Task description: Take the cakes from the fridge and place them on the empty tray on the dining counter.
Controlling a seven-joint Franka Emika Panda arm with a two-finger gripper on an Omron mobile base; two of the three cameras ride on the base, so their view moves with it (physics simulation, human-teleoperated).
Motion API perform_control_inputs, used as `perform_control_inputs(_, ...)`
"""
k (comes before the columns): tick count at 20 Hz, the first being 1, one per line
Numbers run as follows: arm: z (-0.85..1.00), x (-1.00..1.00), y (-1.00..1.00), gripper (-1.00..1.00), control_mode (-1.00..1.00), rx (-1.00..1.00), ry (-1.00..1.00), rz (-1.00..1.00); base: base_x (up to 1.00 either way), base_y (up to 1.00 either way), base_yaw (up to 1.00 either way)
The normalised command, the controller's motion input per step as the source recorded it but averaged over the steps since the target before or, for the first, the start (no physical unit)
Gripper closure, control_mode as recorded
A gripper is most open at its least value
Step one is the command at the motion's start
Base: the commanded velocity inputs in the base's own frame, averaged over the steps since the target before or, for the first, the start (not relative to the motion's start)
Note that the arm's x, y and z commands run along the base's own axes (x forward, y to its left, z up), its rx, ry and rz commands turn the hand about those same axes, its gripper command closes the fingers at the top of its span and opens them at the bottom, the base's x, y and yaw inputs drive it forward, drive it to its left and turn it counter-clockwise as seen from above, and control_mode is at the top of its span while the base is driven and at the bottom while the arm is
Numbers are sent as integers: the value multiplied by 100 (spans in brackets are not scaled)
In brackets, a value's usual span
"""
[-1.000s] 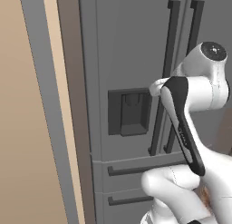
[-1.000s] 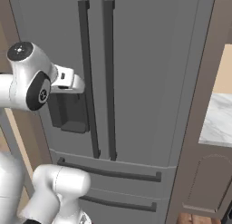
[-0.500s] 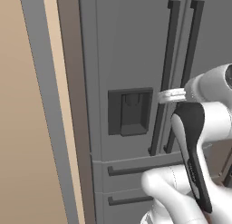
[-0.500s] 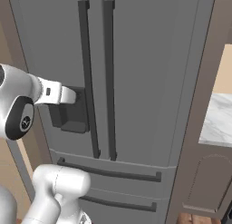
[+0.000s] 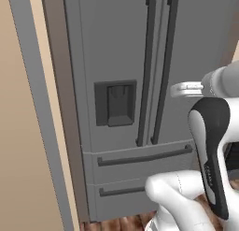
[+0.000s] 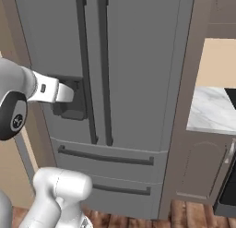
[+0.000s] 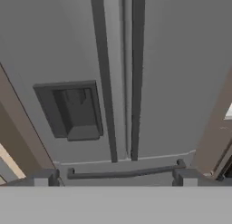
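The fridge (image 5: 121, 99) stands shut, both French doors closed and meeting at a thin seam between two long dark vertical handles (image 5: 145, 71); its top is cut off by the upper edge in both base views. The cakes cannot be seen with the doors closed. In the left base view the dark dispenser recess (image 5: 115, 103) sits at about 11 o'clock from the handles' lower ends, and the two bottom drawers lie below, each with a dark horizontal bar (image 5: 144, 155); the lower drawer's right part is hidden behind the robot's white arm. In the right base view the arm comes in from 9 o'clock and its white wrist covers the left part of the dispenser recess (image 6: 73, 100), so the gripper beyond it is hard to make out there. At 3 o'clock in that view a piece of white marble-patterned table (image 6: 211, 109) with grey veins shows, cut off by the right edge, above a brown cabinet door (image 6: 200, 165). The hand view looks at the doors from close in front: the gripper (image 7: 113, 177) shows as two small dark finger tips at 7 and 5 o'clock, far apart, so the jaws stand wide and hold nothing, not touching the fridge (image 7: 172, 73). Between the tips runs the upper drawer's bar (image 7: 124, 173). A wooden floor (image 6: 184, 215) shows at the fridge's foot.
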Motion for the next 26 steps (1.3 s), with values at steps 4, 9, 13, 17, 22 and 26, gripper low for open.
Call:
perform_control_inputs(4, 0, 0, 0, -100, 100, 0, 0, 0, -66, -14, -3)
perform_control_inputs(9, 0, 0, 0, -100, 100, 0, 0, 0, -27, 5, 0)
perform_control_inputs(13, 0, 0, 0, -100, 100, 0, 0, 0, 35, -4, 0)
perform_control_inputs(17, 0, 0, 0, -100, 100, 0, 0, 0, 44, -5, 0)
perform_control_inputs(22, -2, 43, -14, -100, -100, 8, 0, 0, 0, 0, 0)
perform_control_inputs(26, -8, 100, -36, -100, -100, 6, 1, 5, 0, 0, 0)
